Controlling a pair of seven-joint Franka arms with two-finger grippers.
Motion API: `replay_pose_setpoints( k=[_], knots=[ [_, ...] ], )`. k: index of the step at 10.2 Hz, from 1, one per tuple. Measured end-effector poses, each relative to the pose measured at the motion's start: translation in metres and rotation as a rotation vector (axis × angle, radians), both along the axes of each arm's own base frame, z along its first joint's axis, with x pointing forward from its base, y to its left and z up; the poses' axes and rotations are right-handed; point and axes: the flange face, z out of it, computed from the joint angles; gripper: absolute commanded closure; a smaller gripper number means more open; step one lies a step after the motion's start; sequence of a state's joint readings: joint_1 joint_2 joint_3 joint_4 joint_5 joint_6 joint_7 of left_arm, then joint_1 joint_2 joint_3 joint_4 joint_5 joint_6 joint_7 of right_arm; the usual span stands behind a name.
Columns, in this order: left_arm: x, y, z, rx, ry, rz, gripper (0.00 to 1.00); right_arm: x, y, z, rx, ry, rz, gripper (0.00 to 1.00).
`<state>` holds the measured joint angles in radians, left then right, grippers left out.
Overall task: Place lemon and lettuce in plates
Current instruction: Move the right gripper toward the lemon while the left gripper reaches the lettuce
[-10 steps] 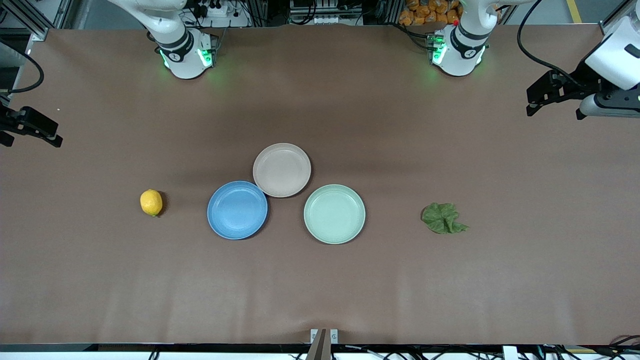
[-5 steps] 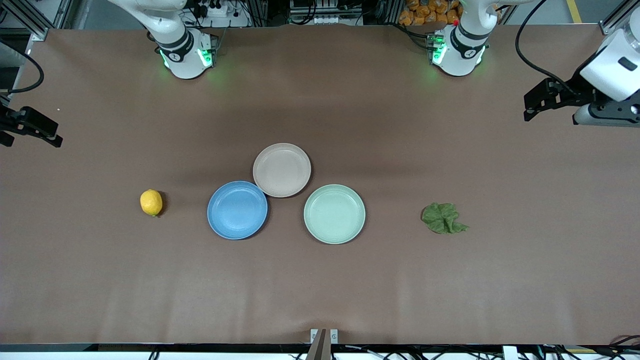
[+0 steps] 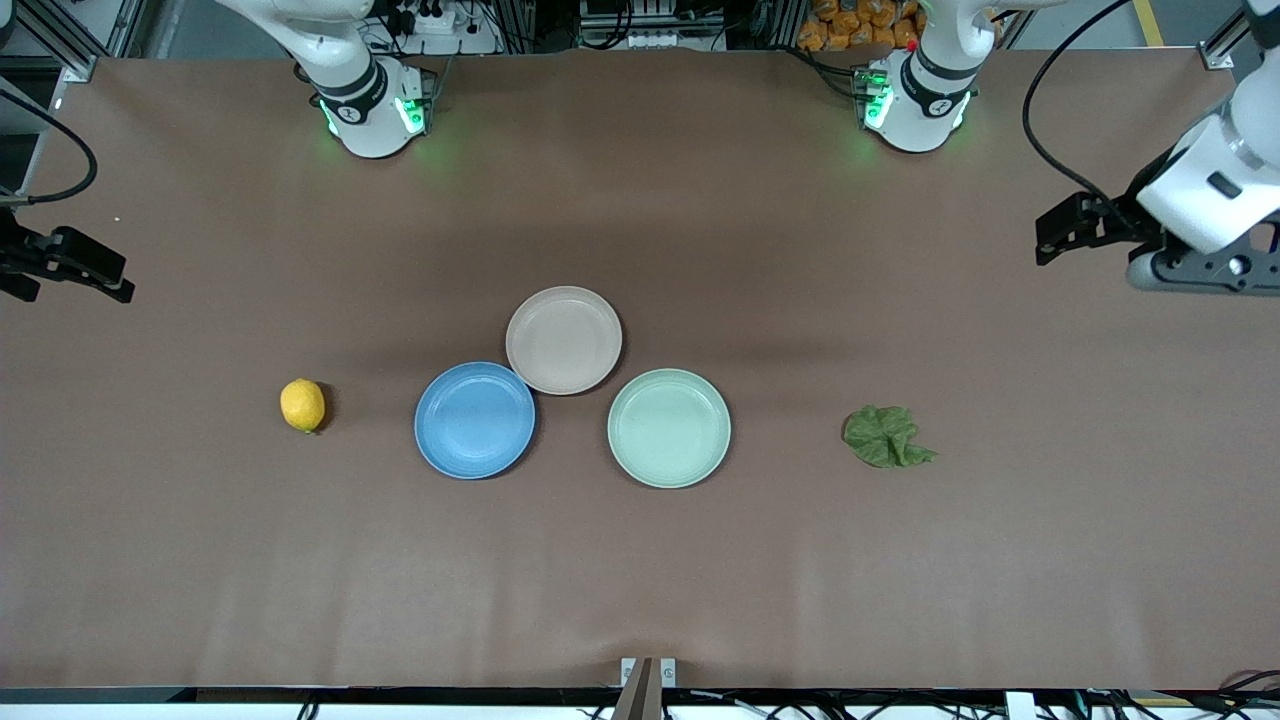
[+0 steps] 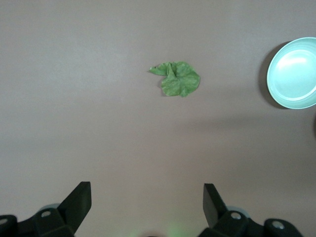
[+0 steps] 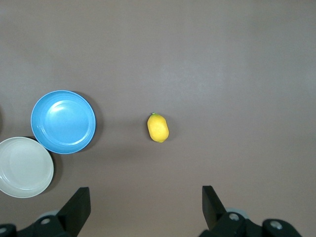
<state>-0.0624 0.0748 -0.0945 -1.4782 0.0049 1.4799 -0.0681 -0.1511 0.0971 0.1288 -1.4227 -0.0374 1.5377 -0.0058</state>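
The mint-green plate (image 4: 294,74) and beige-pink plate (image 5: 23,168) seem partly cut off by wrist-view edges.

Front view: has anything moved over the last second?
The left gripper has drifted toward the table's middle and lower in that view, open, empty. The right gripper shifted slightly. Lemon, lettuce and all three plates stayed put.
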Motion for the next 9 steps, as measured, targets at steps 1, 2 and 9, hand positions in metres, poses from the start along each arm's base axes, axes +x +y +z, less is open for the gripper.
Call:
replay_pose_setpoints(
  k=[1, 2, 9],
  knots=[
    [0.003, 0.000, -0.006, 0.001, 0.010, 0.000, 0.00, 0.003, -0.001, -0.006, 0.001, 0.010, -0.001, 0.00],
    [0.006, 0.000, -0.011, 0.001, 0.018, 0.001, 0.00, 0.006, -0.003, -0.011, 0.003, 0.020, -0.004, 0.00],
    [0.060, 0.000, -0.105, -0.003, 0.070, 0.044, 0.00, 0.018, -0.018, -0.041, 0.011, 0.071, -0.025, 0.00]
  ],
)
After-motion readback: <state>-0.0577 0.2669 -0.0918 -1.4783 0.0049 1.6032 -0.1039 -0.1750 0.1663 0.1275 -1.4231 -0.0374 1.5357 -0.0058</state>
